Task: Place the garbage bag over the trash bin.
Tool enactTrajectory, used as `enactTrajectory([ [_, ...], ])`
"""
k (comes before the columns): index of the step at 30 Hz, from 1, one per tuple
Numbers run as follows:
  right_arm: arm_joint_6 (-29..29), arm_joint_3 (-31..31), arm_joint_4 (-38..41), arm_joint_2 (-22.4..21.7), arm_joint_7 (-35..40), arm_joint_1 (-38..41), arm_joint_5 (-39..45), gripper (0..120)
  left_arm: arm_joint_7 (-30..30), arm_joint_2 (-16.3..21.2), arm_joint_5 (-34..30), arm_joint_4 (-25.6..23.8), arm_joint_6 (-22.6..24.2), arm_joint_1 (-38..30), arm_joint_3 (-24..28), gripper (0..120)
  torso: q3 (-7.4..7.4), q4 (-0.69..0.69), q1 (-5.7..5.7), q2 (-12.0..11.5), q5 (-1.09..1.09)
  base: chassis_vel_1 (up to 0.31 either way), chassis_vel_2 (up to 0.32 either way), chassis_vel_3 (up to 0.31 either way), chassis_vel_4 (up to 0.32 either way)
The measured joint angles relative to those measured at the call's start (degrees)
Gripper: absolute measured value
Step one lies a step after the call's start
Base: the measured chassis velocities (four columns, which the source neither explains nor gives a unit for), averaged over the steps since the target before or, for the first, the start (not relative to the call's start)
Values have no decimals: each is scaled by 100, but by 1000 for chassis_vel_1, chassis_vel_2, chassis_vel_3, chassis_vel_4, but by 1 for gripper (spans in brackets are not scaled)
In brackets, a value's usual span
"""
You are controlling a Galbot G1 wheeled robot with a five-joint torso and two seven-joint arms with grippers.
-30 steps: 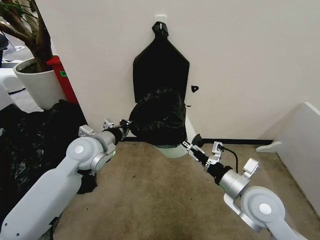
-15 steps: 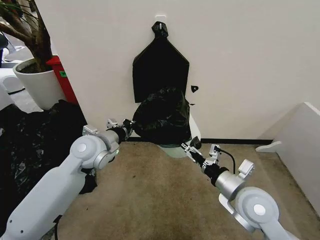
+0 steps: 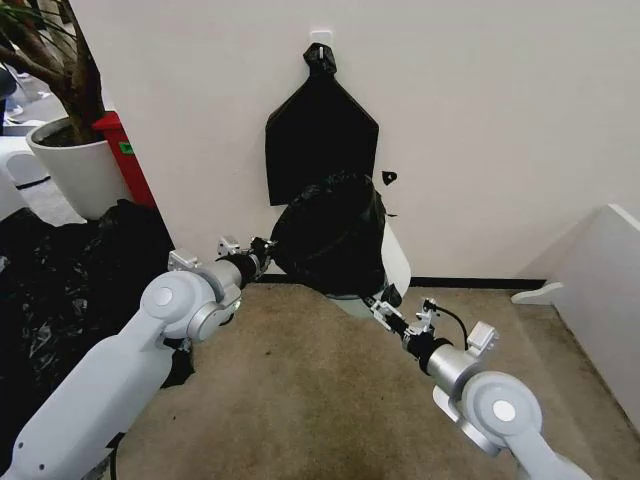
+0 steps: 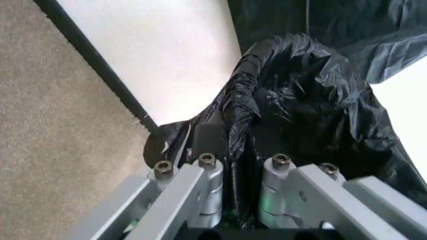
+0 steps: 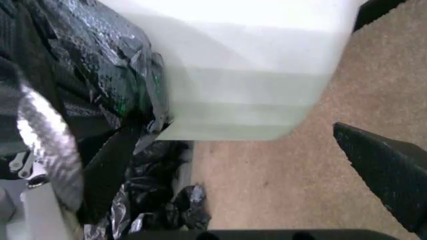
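Note:
The trash bin point(image 3: 396, 258) is a cream-white bucket standing tipped against the wall, and the glossy black garbage bag point(image 3: 330, 235) covers most of it. My left gripper point(image 3: 263, 250) is at the bag's left edge, shut on a bunched fold of the garbage bag point(image 4: 293, 100), which runs between its fingers point(image 4: 208, 137). My right gripper point(image 3: 384, 301) sits low at the bin's base, open. In the right wrist view the trash bin point(image 5: 253, 75) lies just ahead of the spread fingers point(image 5: 380, 172), with the garbage bag point(image 5: 100, 60) hanging down one side.
A flat black bundle point(image 3: 320, 130) hangs on the wall behind the bin. A large heap of black plastic point(image 3: 70, 280) lies on the floor at left, beside a white plant pot point(image 3: 70, 165) and a red object point(image 3: 137, 165). A white panel point(image 3: 600, 290) leans at right. Carpet in front is open.
The bin has tipped, showing more of its white side at right, and the bag hangs lower over it. My right gripper has moved in to the bin's base; the left gripper has edged right.

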Motion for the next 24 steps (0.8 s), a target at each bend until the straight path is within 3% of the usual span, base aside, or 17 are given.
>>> enactTrajectory([
  [16,-63,205,1076,-198,-53,-445,-66,100,132,14,347,186,145,-97,-44,5,0,0,0,0,0,0,0,0,0],
  [22,54,814,1502,-477,-331,-596,97,100,802,277,1118,271,407,164,-63,5,0,0,0,0,0,0,0,0,0],
  [24,59,1297,1563,-637,-476,-515,568,100,1128,399,1465,284,490,302,-54,5,0,1,0,0,0,0,0,0,0],
])
